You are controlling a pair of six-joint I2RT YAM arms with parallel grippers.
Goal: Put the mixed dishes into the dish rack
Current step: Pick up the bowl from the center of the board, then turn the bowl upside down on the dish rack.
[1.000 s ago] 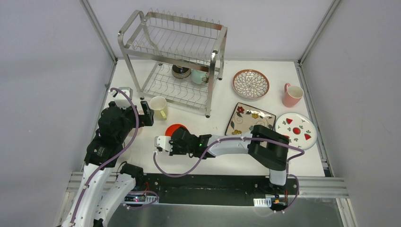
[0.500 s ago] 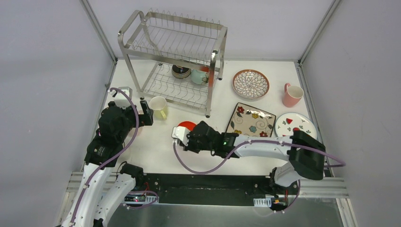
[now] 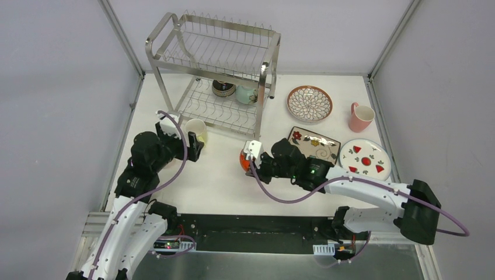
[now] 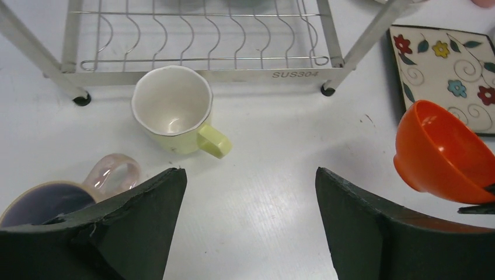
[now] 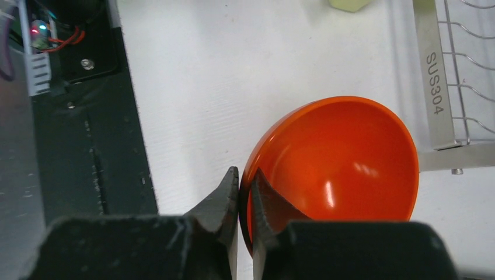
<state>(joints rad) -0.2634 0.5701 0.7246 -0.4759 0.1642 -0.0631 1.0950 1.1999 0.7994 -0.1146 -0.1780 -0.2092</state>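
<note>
My right gripper (image 5: 245, 175) is shut on the near rim of the orange bowl (image 5: 344, 157), one finger inside it and one outside. It holds the bowl (image 3: 246, 160) tilted just in front of the dish rack's (image 3: 216, 70) front right leg. My left gripper (image 4: 250, 172) is open over bare table, just short of the yellow-green mug (image 4: 172, 108), which stands upright in front of the rack's lower shelf (image 4: 192, 74). A mug with a pale pink handle (image 4: 111, 172) sits by the left finger. On the rack's lower tier are a dark bowl (image 3: 223, 88) and a mint piece (image 3: 246, 94).
To the right of the rack lie the brown-rimmed petal plate (image 3: 309, 104), the pink mug (image 3: 361, 117), the square floral plate (image 3: 318, 144) and the white red-marked plate (image 3: 366, 158). The rack's upper tier holds nothing. The black base strip (image 5: 82, 146) runs along the near edge.
My right arm has carried the orange bowl to the right and away from me, up to the rack's front right leg. My left gripper has swung toward the yellow-green mug, its jaws slightly narrower.
</note>
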